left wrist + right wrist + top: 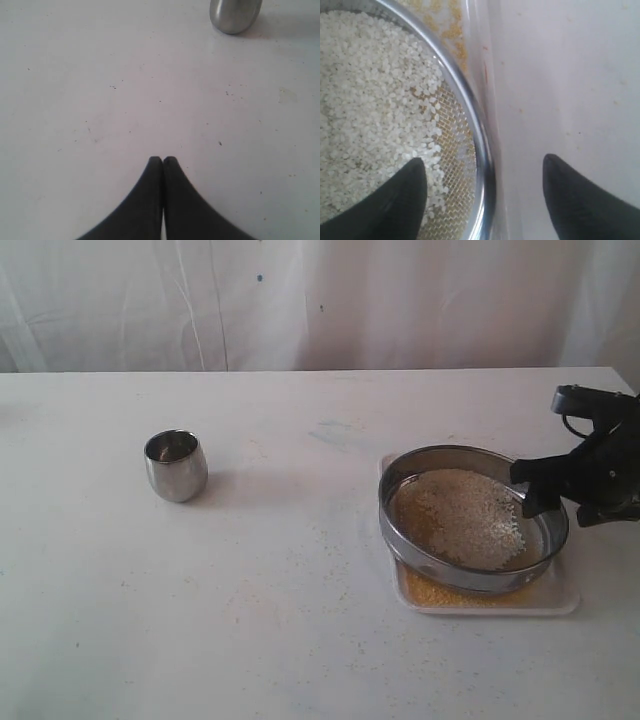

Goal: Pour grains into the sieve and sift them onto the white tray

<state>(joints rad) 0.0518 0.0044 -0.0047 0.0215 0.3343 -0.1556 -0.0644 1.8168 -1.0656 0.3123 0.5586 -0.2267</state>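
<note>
Steel gleams on the left of the white counter (300,630), where a small round-bodied silver cup (176,465) stands upright and alone. The left wrist view shows the black left end effector (162,161) over bare counter, its two fingertips pressed together with nothing between them and the cup's base some way beyond them. This arm does not appear in the exterior view.

Well apart from the cup, on the right, the wide shallow round steel sieve (455,577) sits on the flat white rectangular tray (562,606), which shows just past the ring at its near edge. Pale whitish grains (462,515) lie heaped on the mesh, bare mesh showing near the rim. Fine yellow granules (438,592) lie on the tray beneath.

At the far right, the black right end effector (530,492) is spread wide and straddles the sieve's rim. One finger (412,182) is inside, over the white grains, and the other (560,175) is outside, over the counter. Neither visibly grips the rim.
</note>
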